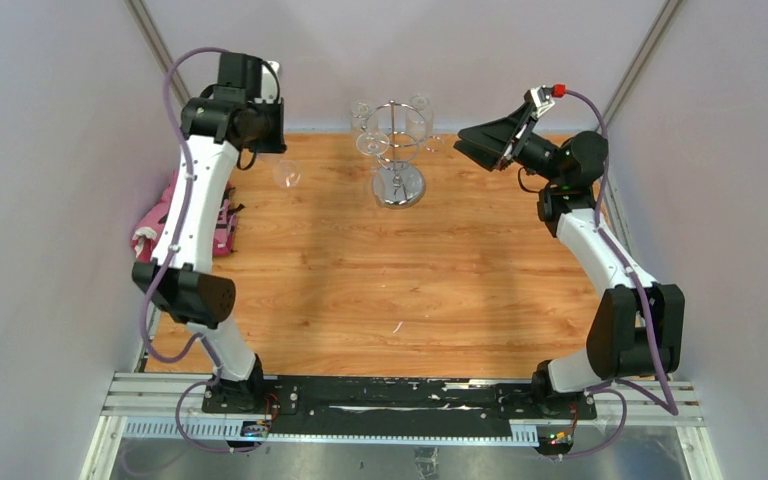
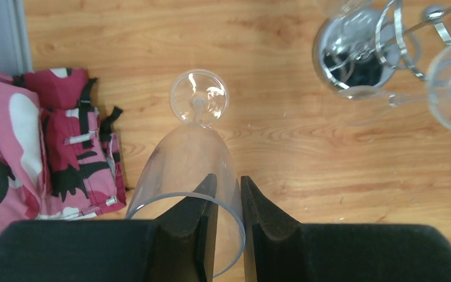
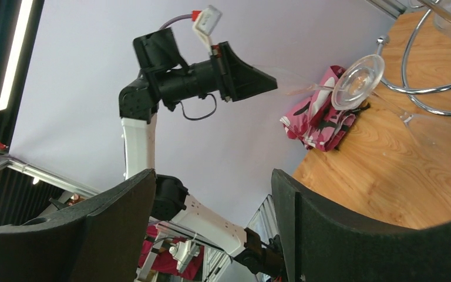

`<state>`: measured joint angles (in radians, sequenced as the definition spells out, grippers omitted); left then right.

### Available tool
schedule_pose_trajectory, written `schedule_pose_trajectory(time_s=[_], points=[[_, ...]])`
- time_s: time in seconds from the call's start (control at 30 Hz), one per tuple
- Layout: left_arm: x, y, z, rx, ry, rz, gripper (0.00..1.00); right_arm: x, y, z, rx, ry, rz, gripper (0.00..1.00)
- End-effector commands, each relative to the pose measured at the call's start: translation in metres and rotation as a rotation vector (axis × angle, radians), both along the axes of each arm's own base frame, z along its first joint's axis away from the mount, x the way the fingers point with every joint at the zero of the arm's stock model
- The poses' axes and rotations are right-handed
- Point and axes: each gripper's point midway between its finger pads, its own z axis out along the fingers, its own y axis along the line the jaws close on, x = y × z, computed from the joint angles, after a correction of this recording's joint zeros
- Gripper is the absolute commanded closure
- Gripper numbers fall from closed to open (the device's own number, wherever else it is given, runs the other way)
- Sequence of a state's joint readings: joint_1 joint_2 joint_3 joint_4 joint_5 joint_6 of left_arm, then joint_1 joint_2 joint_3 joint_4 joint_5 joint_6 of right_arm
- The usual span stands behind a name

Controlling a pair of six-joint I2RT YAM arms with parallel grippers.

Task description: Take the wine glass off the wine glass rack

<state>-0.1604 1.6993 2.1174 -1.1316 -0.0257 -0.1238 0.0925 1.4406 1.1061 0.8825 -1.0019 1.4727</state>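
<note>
**Setting.** Pale lilac-grey walls on three sides. Light wooden bench (image 1: 380,290).

**Top view.**
- Shiny chrome wire wine glass rack with a round mirrored base (image 1: 398,187): stands at the middle of the bench's far edge. Other clear glasses (image 1: 372,143) hang from its ring.
- Clear stemmed wine glass (image 1: 287,173): off the rack, held in the air toward the far-left corner.
- Pink camouflage cloth bundle (image 1: 165,215): lies at the left edge.
- Right claw (image 1: 470,140): sits just right of the rack.

**Left wrist view.**
- Left claw (image 2: 228,182): pinches the wine glass by the bowl wall at the rim, one finger inside and one outside.
- The stem and foot point away from the claw, over bare wood.
- The rack is apart from the glass, toward the far edge.

**Right wrist view.**
- The right claw's jaws are spread wide and hold nothing.
- This view looks across at the left claw and its glass.

**Hazards (judged).**
- The only hold is a single pinch on thin, smooth glass. The bowl could swivel or slide out if the arm swings quickly.
- A harder squeeze could crack the rim.
- If the glass is lowered tilted, the foot would land on its edge, and the glass could topple and roll.
- If it is set down too close to the cloth, the foot would rest unevenly.
- A careless sweep of the right claw so near the rack could knock the hanging glasses or tip the stand.
</note>
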Motion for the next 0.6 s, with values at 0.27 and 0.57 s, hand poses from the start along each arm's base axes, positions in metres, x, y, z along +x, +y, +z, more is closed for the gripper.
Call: schedule_pose_trajectory(time_s=[0.27,0.57], points=[[0.064,0.015,-0.065,0.023,0.152,0.027,1.0,0.011,-0.006,-0.017,-0.065,0.004,0.001,0.24],[0.091,0.027,-0.099,0.013,0.202,0.034,1.0,0.025,-0.008,-0.026,-0.071,0.026,-0.014,0.24]])
